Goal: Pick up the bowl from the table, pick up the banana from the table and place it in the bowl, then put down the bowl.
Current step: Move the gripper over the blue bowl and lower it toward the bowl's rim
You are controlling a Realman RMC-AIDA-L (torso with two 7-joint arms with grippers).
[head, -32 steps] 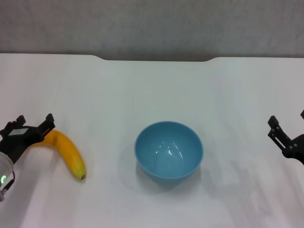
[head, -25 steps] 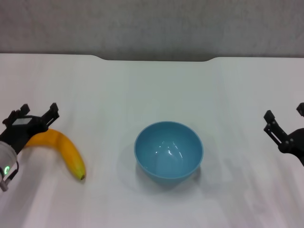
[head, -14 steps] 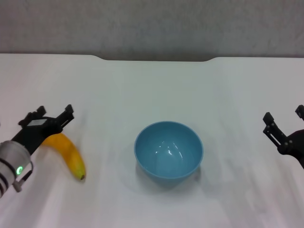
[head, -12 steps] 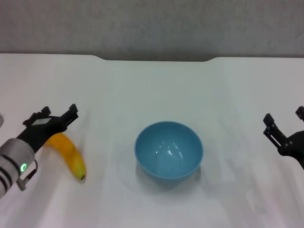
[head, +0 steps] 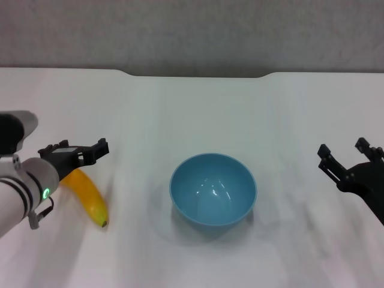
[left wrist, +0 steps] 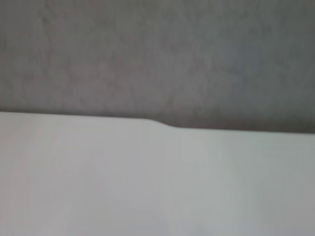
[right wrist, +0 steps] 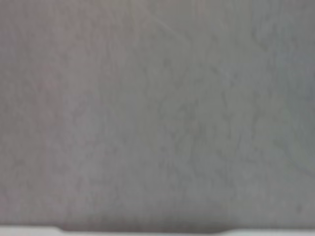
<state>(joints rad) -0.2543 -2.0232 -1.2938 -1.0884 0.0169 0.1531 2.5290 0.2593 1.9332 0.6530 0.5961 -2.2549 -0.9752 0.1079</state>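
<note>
The light blue bowl [head: 213, 188] stands upright and empty at the middle of the white table [head: 198, 114]. The yellow-orange banana [head: 90, 199] lies on the table to its left, its stem end hidden under my left arm. My left gripper [head: 77, 150] is open and empty, above the banana's far end. My right gripper [head: 349, 157] is open and empty at the right, well apart from the bowl. The left wrist view shows only the table's far edge [left wrist: 162, 125] with its notch and the grey wall.
A grey wall [head: 192, 33] rises behind the table's far edge, which has a shallow notch [head: 195, 74] in the middle. The right wrist view shows almost only that wall [right wrist: 157, 113].
My left gripper has moved right and forward, from the banana's stem end to above its far part. My right gripper has shifted left toward the bowl. Bowl and banana have not moved.
</note>
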